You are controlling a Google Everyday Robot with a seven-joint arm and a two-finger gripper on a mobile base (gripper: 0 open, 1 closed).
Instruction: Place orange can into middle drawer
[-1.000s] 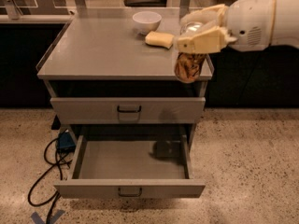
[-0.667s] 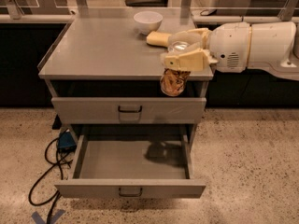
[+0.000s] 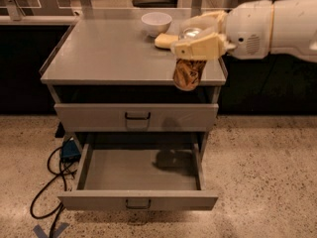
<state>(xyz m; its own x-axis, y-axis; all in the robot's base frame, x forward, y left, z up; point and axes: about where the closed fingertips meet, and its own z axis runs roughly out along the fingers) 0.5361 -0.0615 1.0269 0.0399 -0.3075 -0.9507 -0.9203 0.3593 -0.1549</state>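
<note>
The orange can (image 3: 188,73), orange-brown with tan patches and a silvery top, hangs upright in my gripper (image 3: 197,42), whose tan fingers are shut on its upper part. It is held in the air in front of the cabinet's front right edge, high above the middle drawer (image 3: 138,201). That drawer is pulled out, its grey inside bare, with the can's shadow on its right half. My white arm (image 3: 277,26) reaches in from the right.
A white bowl (image 3: 156,23) and a yellow sponge block (image 3: 165,40) sit at the back right of the grey cabinet top (image 3: 109,53). The taller-fronted drawer (image 3: 136,117) above is closed. A blue box (image 3: 70,150) and black cables (image 3: 44,187) lie on the floor at left.
The gripper with the can has moved left, toward the cabinet's middle. The can's shadow in the drawer has shifted left too.
</note>
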